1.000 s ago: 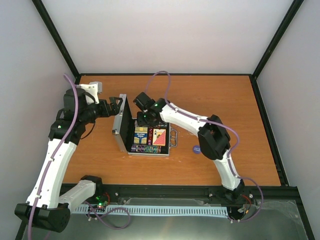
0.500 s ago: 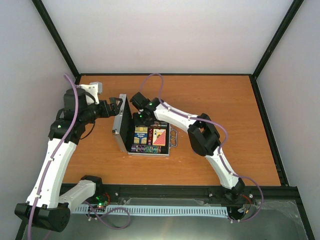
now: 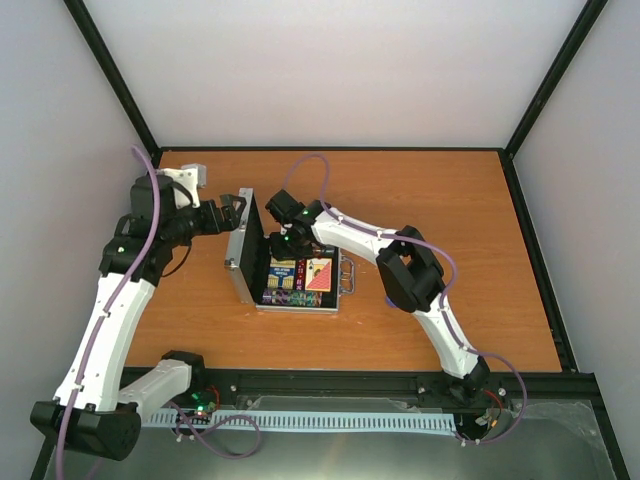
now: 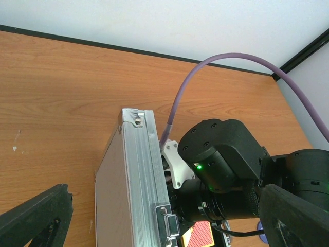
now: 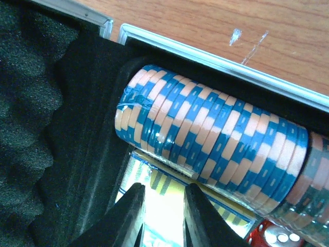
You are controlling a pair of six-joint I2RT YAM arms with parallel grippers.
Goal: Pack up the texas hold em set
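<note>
Likely stiff, heavy metal case (image 3: 298, 304) at centre frame: push its upright lid (image 4: 129, 177) by the rim; left gripper (image 3: 232, 211) wide open, right gripper (image 5: 163, 213) barely parted, empty

The tabletop (image 4: 61, 87) is smooth brown wood with a soft shine. The case (image 4: 141, 175) has a shiny silver metal edge with ridges. Its lining (image 5: 31, 92) is black bumpy foam, dull and soft-looking. The chips (image 5: 205, 141) look like smooth, glossy plastic.
</note>
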